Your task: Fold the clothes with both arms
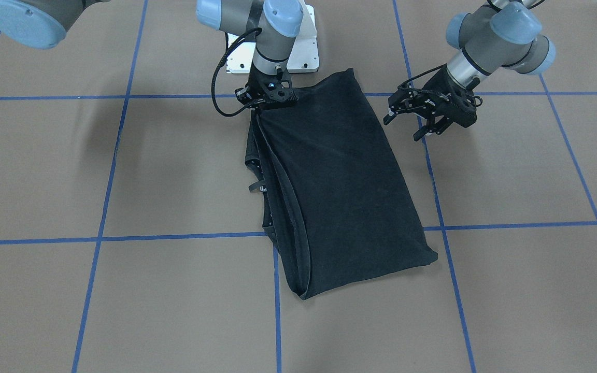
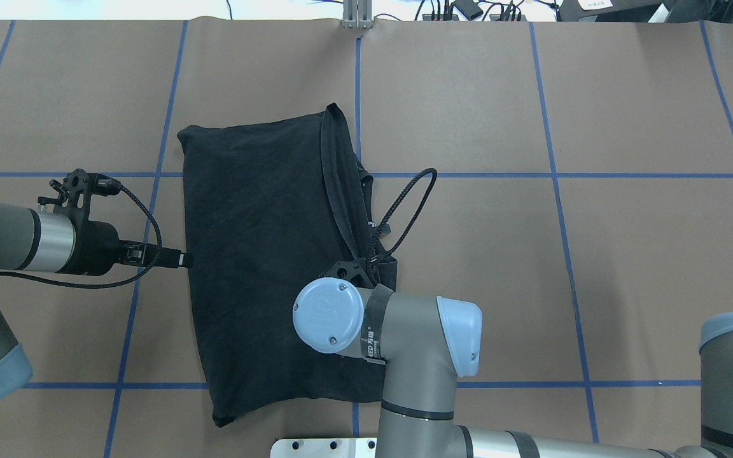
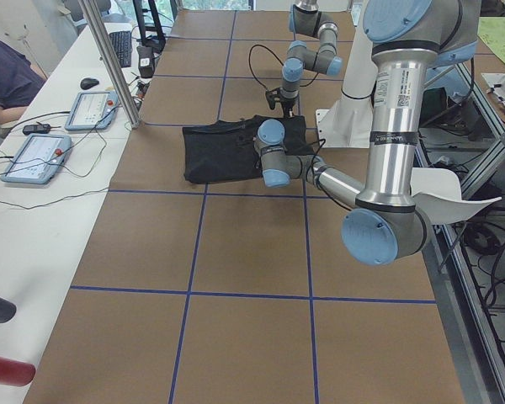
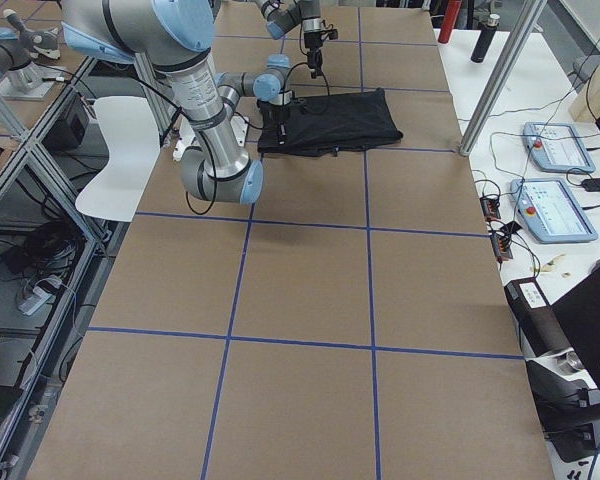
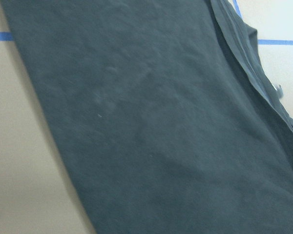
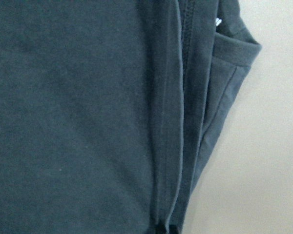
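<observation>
The black T-shirt (image 1: 340,181) lies folded lengthwise on the brown table, with layered hems along one long side (image 2: 341,184); its print is hidden. My left gripper (image 1: 403,126) is open and empty, just above the table beside the shirt's smooth long edge, and shows large in the overhead view (image 2: 182,259). My right gripper (image 1: 272,106) is low over the shirt's hem-side corner nearest the base. Its fingers are closed on the cloth. Both wrist views show mostly the shirt (image 5: 146,122) (image 6: 78,122).
The white pedestal base (image 1: 303,57) stands just behind the shirt's near end. Blue tape lines (image 1: 122,238) grid the table. A side bench with control pendants (image 3: 38,156) and a metal post (image 3: 109,67) lie beyond the table's far edge.
</observation>
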